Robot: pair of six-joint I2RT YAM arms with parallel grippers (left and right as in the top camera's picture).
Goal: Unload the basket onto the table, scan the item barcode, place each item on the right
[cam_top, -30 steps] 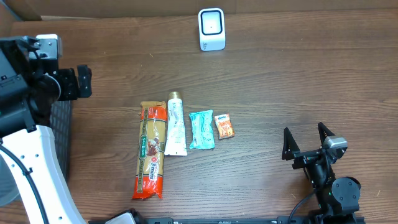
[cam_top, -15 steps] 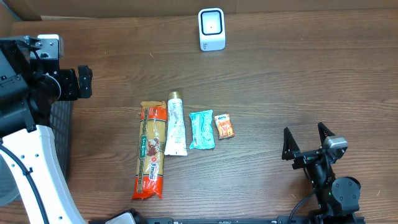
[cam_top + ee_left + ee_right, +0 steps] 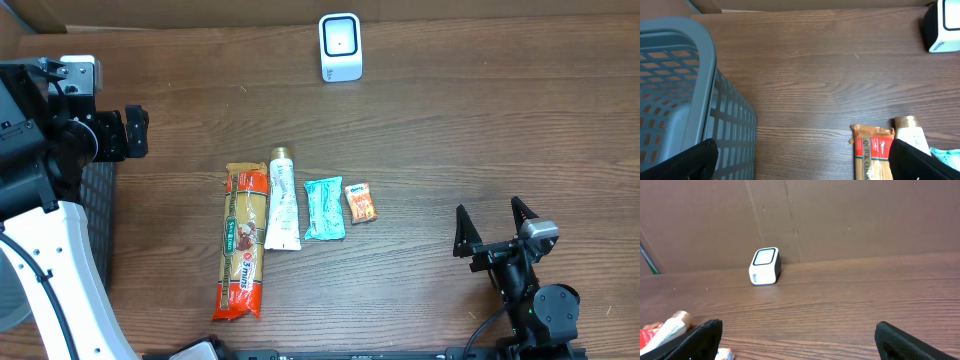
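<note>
No visible change; left gripper, right gripper motionless, nothing shifted.

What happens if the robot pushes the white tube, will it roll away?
The white tube looks flat at its wide end, so it would probably slide rather than roll far. It looks like a squeeze tube, so it may dent when pinched. The pasta packet lies close beside it, so a sideways push could bump that.

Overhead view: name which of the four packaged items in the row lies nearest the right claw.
The small orange packet, at the row's right end. The teal pouch, white tube and long pasta pack all lie farther from the right claw.
</note>
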